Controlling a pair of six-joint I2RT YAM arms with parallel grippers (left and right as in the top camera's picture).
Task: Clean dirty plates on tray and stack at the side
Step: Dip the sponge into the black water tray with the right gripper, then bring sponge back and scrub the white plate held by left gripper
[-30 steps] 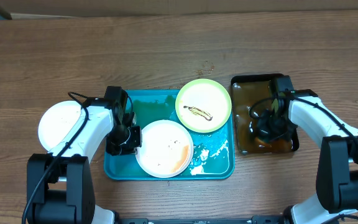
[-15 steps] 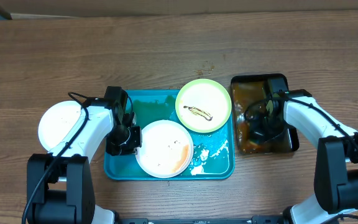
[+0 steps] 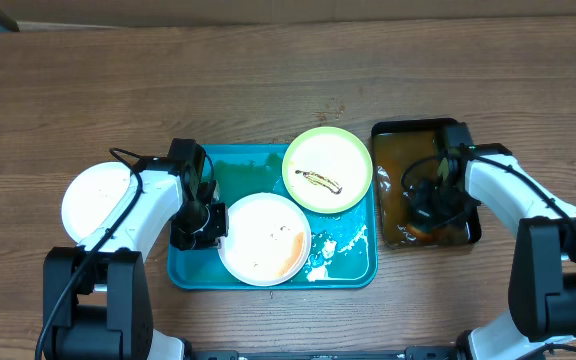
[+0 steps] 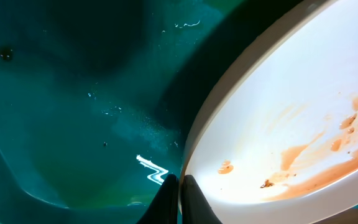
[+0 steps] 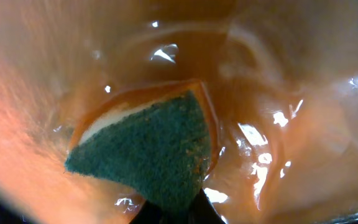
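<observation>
A white plate [image 3: 263,238] smeared with orange-brown sauce lies at the front of the teal tray [image 3: 193,275]. My left gripper [image 3: 208,222] is shut on its left rim; the left wrist view shows the fingers pinching the rim of the white plate [image 4: 291,124] above the wet tray [image 4: 73,112]. A green-rimmed plate [image 3: 327,169] with a brown streak rests on the tray's back right corner. Another white plate [image 3: 96,198] lies on the table left of the tray. My right gripper [image 3: 426,200] is shut on a green sponge [image 5: 148,152] dipped in brown water.
The black tray [image 3: 423,185] of brownish water stands right of the teal tray. White foam [image 3: 330,250] lies at the teal tray's front right. Bare wooden table [image 3: 268,80] extends behind.
My right gripper with the sponge swung left and back right in the brown water. The left arm and the plates have not moved.
</observation>
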